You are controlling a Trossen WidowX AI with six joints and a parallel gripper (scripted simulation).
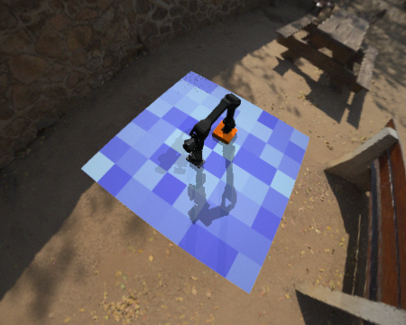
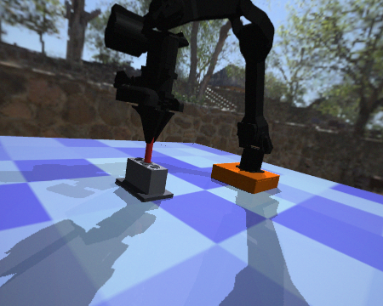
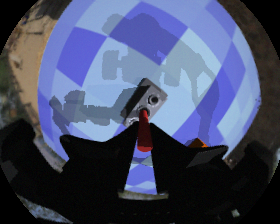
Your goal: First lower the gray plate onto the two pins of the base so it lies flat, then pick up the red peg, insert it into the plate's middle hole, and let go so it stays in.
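Gripper (image 2: pixel 151 141) (image 3: pixel 143 124), left of centre in the exterior frame, pinches the red peg (image 2: pixel 148 152) (image 3: pixel 145 135) at the gray plate's (image 2: pixel 145 178) (image 3: pixel 157 97) middle hole; if your aim is slightly off, lowering could jam it against the rim.

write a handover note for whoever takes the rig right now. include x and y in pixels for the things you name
Gripper (image 2: pixel 151 139) (image 3: pixel 143 124): shut on the red peg (image 2: pixel 149 152) (image 3: pixel 145 135), peg upright over the middle hole, its lower end at or in it.
Gray plate (image 2: pixel 152 178) (image 3: pixel 158 93): on the base (image 2: pixel 145 198), looks flat.
Done: plate lowered, peg picked up.
Left: finish inserting if not fully seated, then let go.
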